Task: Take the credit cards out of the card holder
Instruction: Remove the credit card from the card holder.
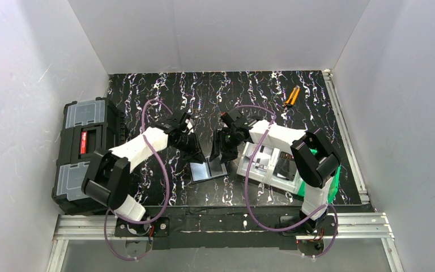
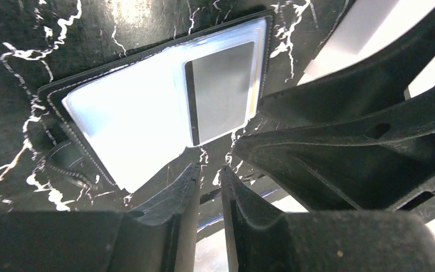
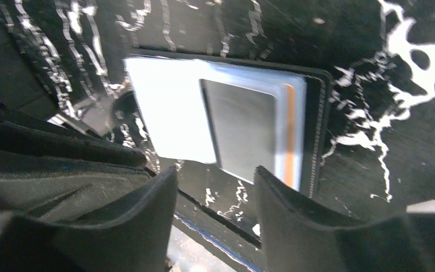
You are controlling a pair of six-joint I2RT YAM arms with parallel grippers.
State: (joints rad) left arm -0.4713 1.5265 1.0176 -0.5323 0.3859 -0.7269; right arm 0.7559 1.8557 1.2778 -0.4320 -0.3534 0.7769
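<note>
The card holder lies open on the dark marbled table, glossy pale pockets up. In the right wrist view its right pocket shows a silvery-grey card with an orange card's edge beside it. The left wrist view shows the holder and the grey card. My left gripper hangs above the holder's far edge, jaws nearly together and empty. My right gripper is open and empty over the same edge, close beside the left.
A big black toolbox stands at the left table edge. A grey bin and a green bin sit at the right, under the right arm. A small orange-handled tool lies at the back right.
</note>
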